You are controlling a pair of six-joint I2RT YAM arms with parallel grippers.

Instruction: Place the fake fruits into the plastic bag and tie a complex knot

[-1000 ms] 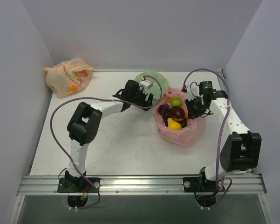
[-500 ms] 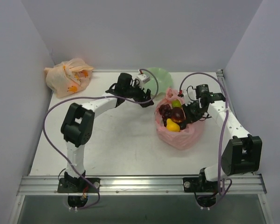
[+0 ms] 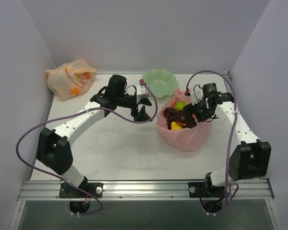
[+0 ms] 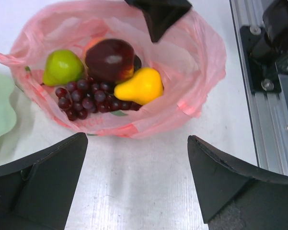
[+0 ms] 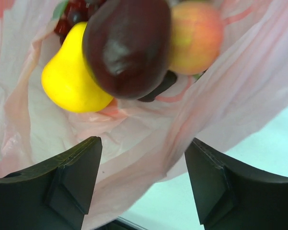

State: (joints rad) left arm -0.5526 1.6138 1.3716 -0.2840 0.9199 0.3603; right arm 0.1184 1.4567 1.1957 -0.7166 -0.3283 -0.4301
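Left gripper (image 3: 143, 111) has swung away from the green bowl (image 3: 159, 80) to just left of the plastic bag (image 3: 184, 136), wide open and empty. The right gripper (image 3: 191, 113) hovers at the bag's right rim, likewise spread and holding nothing. The fake fruits (image 4: 105, 72) sit inside the bag; the knot remains undone.

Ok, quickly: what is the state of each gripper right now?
Left gripper: open, empty.
Right gripper: open, facing into the translucent pink plastic bag, clamping nothing.
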